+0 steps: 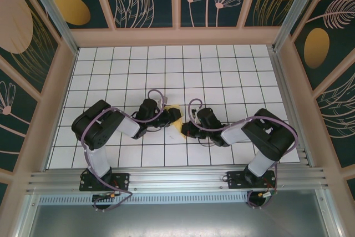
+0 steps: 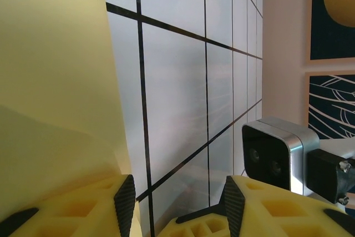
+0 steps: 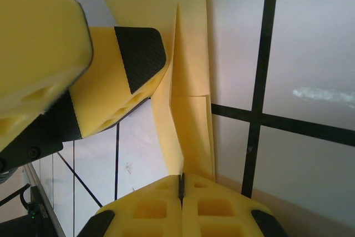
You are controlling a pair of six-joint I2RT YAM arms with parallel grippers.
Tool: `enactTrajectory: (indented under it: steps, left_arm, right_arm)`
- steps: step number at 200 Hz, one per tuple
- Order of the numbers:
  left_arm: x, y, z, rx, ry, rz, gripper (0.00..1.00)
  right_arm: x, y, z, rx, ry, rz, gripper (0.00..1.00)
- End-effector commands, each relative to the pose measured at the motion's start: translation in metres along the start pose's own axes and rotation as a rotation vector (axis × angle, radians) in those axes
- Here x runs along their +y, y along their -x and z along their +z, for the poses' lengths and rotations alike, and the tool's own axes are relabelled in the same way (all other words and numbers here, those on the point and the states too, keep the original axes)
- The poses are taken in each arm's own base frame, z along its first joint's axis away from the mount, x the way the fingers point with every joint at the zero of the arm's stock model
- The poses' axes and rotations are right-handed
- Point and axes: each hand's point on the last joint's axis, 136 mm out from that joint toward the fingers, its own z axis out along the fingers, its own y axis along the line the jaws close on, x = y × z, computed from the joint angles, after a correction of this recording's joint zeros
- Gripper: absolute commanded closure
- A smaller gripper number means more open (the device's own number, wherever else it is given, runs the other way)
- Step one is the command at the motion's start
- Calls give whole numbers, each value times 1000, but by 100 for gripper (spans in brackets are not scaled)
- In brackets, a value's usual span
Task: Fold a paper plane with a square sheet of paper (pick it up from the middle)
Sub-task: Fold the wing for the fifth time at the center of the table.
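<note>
The sheet of paper (image 1: 175, 112) is yellow, folded into a narrow creased shape, and held just above the white grid table between the two arms. My right gripper (image 3: 180, 184) is shut on its near end, with the layered folds (image 3: 191, 115) running away from the jaws. My left gripper (image 2: 178, 203) is open, and bare table shows between its pads. The paper (image 2: 55, 81) lies outside its left finger. In the right wrist view one black pad of the left gripper's fingers (image 3: 138, 54) rests against the paper's side. From above, the left gripper (image 1: 171, 119) and right gripper (image 1: 186, 130) nearly meet.
The white grid table (image 1: 222, 76) stretches away behind both arms, with wooden walls (image 1: 177, 36) around it. The right wrist's camera (image 2: 269, 156) sits close beside my left gripper's right finger. An aluminium rail (image 1: 177, 180) runs along the near edge.
</note>
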Motion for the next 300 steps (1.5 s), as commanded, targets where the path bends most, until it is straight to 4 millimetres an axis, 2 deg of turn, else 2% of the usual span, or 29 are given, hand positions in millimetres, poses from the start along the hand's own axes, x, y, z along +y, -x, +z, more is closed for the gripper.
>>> enactTrajectory:
  steps: [1,37,75,126,173,214,271,288,300]
  left_arm:
    - [24,-9,2,8,55,-12,52]
    - [40,-14,1,16,107,-12,54]
    - [46,-18,0,29,130,-1,55]
    - [43,-16,1,34,125,2,55]
    - [42,-17,2,42,128,7,55]
    - [40,-17,2,46,126,8,56]
    - [42,-17,2,53,137,11,56]
    - [43,-17,2,52,140,16,56]
    - [43,-17,2,54,142,14,56]
  right_arm:
    - [-26,-16,1,62,-112,35,100]
    - [-15,-5,-10,26,-122,15,92]
    - [3,9,-28,-24,-123,-34,85]
    - [6,-1,-23,35,-115,-67,77]
    - [5,-3,-20,50,-116,-74,86]
    - [-14,-12,-20,65,-162,-41,97]
    - [-47,-30,-20,93,-250,17,99]
    - [-47,-27,-24,78,-264,19,99]
    - [-40,-21,-27,62,-254,7,97]
